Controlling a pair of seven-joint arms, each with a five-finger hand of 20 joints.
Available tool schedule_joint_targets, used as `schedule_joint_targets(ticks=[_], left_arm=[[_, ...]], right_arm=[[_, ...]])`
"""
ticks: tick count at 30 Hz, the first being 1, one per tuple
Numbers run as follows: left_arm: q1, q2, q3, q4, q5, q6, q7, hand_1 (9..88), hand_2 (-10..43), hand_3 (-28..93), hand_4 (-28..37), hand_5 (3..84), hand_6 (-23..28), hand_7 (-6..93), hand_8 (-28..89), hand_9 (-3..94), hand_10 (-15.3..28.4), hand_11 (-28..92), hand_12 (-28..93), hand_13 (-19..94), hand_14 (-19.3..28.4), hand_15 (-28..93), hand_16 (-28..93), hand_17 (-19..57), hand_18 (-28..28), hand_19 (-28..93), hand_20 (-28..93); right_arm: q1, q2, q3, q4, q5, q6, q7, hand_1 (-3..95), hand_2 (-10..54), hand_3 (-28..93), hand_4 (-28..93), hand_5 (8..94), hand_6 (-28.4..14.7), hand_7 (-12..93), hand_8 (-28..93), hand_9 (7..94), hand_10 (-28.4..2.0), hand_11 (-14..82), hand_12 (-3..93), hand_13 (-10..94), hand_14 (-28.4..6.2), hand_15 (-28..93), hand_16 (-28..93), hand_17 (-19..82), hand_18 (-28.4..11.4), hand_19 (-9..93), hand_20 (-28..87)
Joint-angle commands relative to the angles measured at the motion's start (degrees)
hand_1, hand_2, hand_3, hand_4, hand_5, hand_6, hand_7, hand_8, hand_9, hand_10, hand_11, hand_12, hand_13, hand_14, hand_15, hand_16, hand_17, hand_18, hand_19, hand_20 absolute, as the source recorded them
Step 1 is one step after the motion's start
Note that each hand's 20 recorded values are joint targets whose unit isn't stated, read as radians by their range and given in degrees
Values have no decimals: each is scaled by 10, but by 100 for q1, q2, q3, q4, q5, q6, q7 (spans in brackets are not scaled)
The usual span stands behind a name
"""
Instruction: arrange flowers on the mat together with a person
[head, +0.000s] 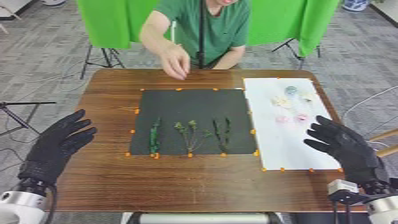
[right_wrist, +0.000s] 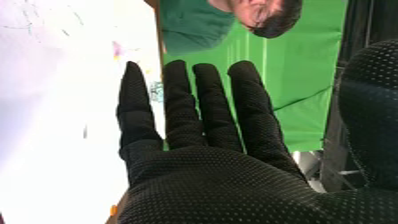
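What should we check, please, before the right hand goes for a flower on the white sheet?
1. Green stems lying on the black mat: ok.
2. Flowers waiting on the white sheet: ok.
3. Right hand open and empty: ok.
4. Left hand out of the way, left of the mat: ok.
5. Person's hand well away from the mat: not ok, it is near the far edge.
6. Which flower the person wants next: cannot tell.

Stems (head: 155, 137) on left mat (head: 187, 107), flowers (head: 282, 102) on right sheet (head: 293, 147)
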Motion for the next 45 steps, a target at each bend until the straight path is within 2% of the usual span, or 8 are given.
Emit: schedule_joint_targets(ticks=[1, 12, 13, 24, 29, 34, 40, 45], left_arm=[[57, 43, 3, 38, 4, -28, -53, 309, -27, 688, -223, 340, 52, 191, -93, 299, 126, 221, 185, 263, 157, 365, -2, -53, 223, 491, 81], [109, 29, -23, 24, 17, -6, -50, 312, -31, 688, -221, 339, 51, 192, -94, 298, 126, 221, 185, 264, 156, 366, -2, -53, 223, 491, 81], [119, 23, -35, 19, 22, -11, -56, 312, -32, 688, -221, 339, 51, 192, -95, 298, 125, 221, 185, 264, 156, 365, -3, -53, 222, 491, 81], [129, 15, -31, 11, 21, -7, -45, 313, -31, 687, -222, 339, 51, 192, -94, 298, 125, 220, 185, 264, 156, 365, -2, -52, 222, 491, 81], [110, 14, -38, 13, 35, -16, -43, 312, -31, 687, -221, 339, 51, 192, -94, 298, 124, 220, 186, 264, 156, 365, -3, -52, 223, 492, 81], [149, 6, -64, 1, 31, 12, -42, 313, -29, 684, -221, 339, 51, 193, -95, 298, 124, 221, 186, 263, 156, 365, -2, -52, 223, 492, 80], [141, 29, -37, -4, 24, 59, -15, 313, -31, 685, -219, 338, 51, 193, -95, 298, 125, 221, 186, 263, 156, 365, -2, -52, 222, 492, 80], [129, 55, -32, 14, 21, 46, -4, 313, -29, 683, -219, 339, 52, 192, -94, 298, 125, 221, 187, 264, 156, 366, -3, -53, 223, 492, 81]], right_arm=[[-187, 188, -99, -1, 114, 187, -128, 229, -66, 825, -247, 392, -47, 173, -96, 407, -134, 101, 233, 381, -112, 190, 313, 150, -195, 450, 285], [-272, 350, -172, -1, 198, 335, -212, 347, -89, 832, -272, 464, -9, 301, -155, 506, -111, 205, 217, 481, -80, 356, 223, 207, -178, 554, 319], [1991, 2277, -3173, 419, -5041, 3776, 214, 347, -91, 831, -276, 466, -6, 307, -159, 509, -109, 207, 216, 483, -79, 360, 221, 208, -177, 554, 319], [3092, 2664, -3812, 1108, -5800, 3540, -68, 323, -95, 826, -283, 457, -6, 305, -159, 494, -108, 205, 219, 466, -77, 350, 221, 202, -175, 539, 313], [3242, 2721, -3963, 1134, -6594, 3991, -57, 320, -95, 830, -283, 453, -6, 308, -159, 494, -112, 209, 223, 464, -77, 349, 226, 202, -175, 538, 315], [3251, 2797, -4050, 1084, -7024, 4267, -15, 321, -95, 833, -283, 463, -6, 341, -156, 501, -116, 330, 275, 478, -74, 433, 238, 205, -173, 543, 323], [3283, 3030, -4057, 1197, -7393, 3867, -2, 325, -95, 840, -283, 464, -1, 359, -162, 495, -115, 361, 286, 477, -72, 461, 234, 206, -169, 548, 327], [3378, 3329, -4218, 1262, -8084, 3192, 483, 309, -95, 841, -283, 435, -8, 329, -158, 465, -107, 293, 266, 421, -72, 426, 226, 180, -169, 522, 323]])
